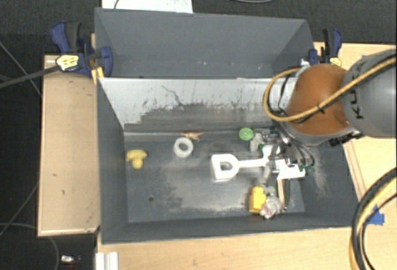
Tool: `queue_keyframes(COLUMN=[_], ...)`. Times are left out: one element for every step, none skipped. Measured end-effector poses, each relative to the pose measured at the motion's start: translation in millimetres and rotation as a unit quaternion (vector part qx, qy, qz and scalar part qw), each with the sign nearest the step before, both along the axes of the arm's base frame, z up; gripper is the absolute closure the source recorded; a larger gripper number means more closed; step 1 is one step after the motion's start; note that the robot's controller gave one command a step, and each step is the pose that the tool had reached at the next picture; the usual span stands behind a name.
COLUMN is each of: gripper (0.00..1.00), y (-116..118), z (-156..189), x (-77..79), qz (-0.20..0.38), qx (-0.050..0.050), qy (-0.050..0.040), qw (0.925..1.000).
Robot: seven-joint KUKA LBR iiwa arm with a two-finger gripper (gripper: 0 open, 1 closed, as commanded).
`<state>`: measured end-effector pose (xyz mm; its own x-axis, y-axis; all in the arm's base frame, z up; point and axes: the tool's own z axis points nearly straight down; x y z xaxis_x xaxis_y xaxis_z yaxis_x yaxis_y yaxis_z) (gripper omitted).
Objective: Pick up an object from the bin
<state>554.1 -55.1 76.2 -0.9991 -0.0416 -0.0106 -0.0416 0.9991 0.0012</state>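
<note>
My gripper (277,162) is low in the bin's right part, under the orange wrist cover. Right at it ends the handle of a white scoop-like thing (224,166), whose square head points left across the floor. Whether the handle is held I cannot tell. Just in front of the gripper lie a yellow block (256,198) and a small crumpled pale piece (270,209), touching each other. A green ball (246,134) sits just behind and left of the gripper, near the back wall.
A white ring (183,148) lies mid-floor toward the back. A small yellow lump (135,158) sits near the left wall. The arm and its cables hang over the bin's right side.
</note>
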Motion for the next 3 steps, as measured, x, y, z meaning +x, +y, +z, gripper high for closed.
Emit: queue_keyframes(gripper=[1.0,1.0,1.0], y=[-11.3,-11.4,-11.3], z=[-6.2,-6.1,-5.1], x=[-34.8,-34.7,-34.5], qz=[0.052,0.052,0.051], qx=[0.002,0.002,0.002], qy=[0.0041,0.0041,0.0034], qw=[0.9986,0.9987,0.9987])
